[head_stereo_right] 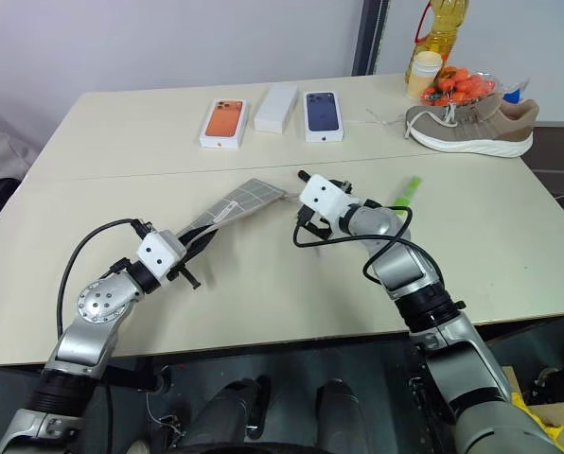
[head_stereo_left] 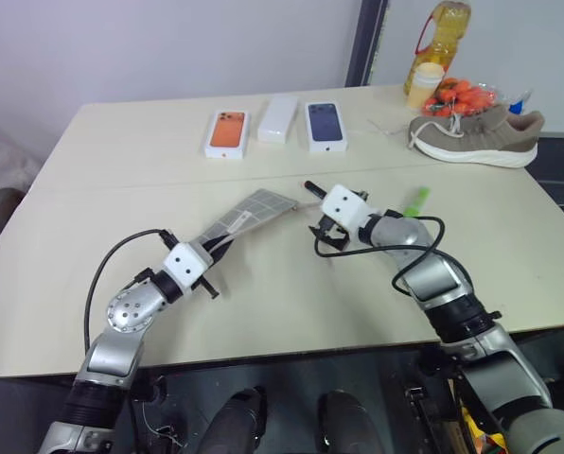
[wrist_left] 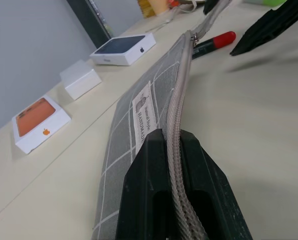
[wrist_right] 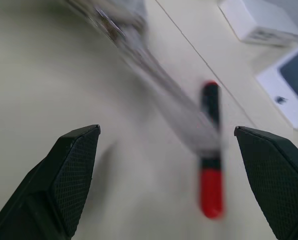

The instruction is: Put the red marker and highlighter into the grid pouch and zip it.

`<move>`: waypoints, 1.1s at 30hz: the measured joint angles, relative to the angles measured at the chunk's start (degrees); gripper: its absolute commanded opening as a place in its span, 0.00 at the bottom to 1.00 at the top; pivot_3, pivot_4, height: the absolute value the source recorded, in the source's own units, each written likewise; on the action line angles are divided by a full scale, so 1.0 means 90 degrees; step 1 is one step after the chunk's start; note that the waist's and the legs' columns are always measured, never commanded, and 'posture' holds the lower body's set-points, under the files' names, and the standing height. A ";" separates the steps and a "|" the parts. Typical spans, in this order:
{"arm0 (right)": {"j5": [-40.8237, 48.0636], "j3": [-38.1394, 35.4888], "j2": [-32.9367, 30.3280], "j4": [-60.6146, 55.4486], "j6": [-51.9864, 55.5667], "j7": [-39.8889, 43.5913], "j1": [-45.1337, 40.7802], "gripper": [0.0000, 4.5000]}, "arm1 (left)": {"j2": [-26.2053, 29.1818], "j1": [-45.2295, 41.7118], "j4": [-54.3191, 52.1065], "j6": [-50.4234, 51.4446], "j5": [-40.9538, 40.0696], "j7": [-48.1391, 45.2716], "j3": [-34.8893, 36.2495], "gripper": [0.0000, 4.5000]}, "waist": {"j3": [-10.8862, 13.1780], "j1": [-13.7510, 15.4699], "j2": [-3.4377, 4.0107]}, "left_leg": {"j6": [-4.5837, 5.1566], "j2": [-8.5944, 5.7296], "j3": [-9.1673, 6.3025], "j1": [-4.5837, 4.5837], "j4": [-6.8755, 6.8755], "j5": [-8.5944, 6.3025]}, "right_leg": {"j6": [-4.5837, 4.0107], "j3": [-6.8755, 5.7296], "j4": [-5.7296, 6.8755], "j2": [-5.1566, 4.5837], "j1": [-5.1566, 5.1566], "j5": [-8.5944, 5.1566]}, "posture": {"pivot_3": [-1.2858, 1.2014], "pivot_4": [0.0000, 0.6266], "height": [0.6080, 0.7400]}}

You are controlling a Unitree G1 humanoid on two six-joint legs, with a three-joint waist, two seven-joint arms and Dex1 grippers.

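Left gripper (head_stereo_left: 209, 268) nearest, low over the table's (head_stereo_left: 291, 303) front half – fingers (wrist_left: 209, 195) clamped tight on the zipper edge of the grid pouch (head_stereo_left: 247, 214). Pouch held edge-up, long axis running diagonally from the gripper away toward the table's middle and the robot's right; white label visible on its side.

Right gripper (head_stereo_left: 326, 234) just beyond the pouch's far end, jaws spread wide, nothing between them.

Red marker (wrist_right: 210, 165) lies flat on the table, right beside the pouch's far end – black barrel, red cap end toward the right gripper. Partly hidden behind the right wrist in the head views.

Highlighter (head_stereo_left: 416, 200) further right, behind the right forearm, well apart from the pouch.

Far side: orange phone box (head_stereo_left: 227, 133), white box (head_stereo_left: 277, 118), dark blue phone box (head_stereo_left: 326, 126) in a row; shoe (head_stereo_left: 476, 135), oil bottle (head_stereo_left: 437, 47) at the far right corner.
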 measured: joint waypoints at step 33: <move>-0.0639 0.0391 0.0956 0.0237 -0.0219 0.0202 -0.0143 0.18 | -0.0042 -0.0063 -0.0028 0.0128 0.0092 0.0005 -0.0053 0.00 | 0.0000 -0.0008 0.0000 | -0.0002 0.0000 -0.0002 0.0001 0.0004 0.0001 | 0.0000 -0.0001 0.0001 0.0003 0.0002 0.0000 | 0.52 0.24 1.00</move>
